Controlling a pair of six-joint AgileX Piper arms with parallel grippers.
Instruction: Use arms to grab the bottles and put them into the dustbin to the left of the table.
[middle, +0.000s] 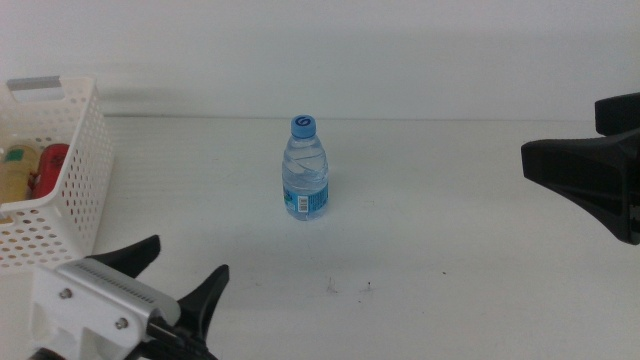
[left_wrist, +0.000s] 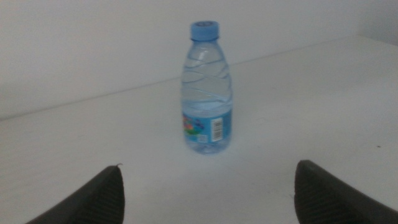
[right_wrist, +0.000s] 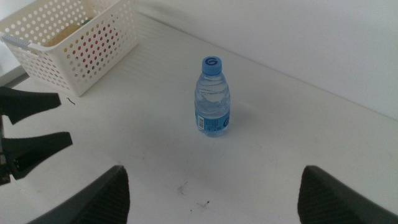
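Note:
A small clear water bottle (middle: 306, 170) with a blue cap stands upright near the middle of the white table (middle: 450, 230). My left gripper (middle: 190, 256) is at the near left, open and empty, pointing at the bottle (left_wrist: 207, 93) from some distance. My right gripper (middle: 540, 160) hovers at the right edge, also open and empty, well clear of the bottle (right_wrist: 213, 99). The white perforated dustbin (middle: 70, 170) stands at the table's left. Inside it lie a yellow bottle (middle: 15, 175) and a red can (middle: 50, 165).
A few dark specks (middle: 345, 288) mark the table in front of the bottle. A plain white wall (middle: 350, 50) closes off the far side. The left gripper's black fingers (right_wrist: 34, 102) show in the right wrist view near the dustbin (right_wrist: 74, 43).

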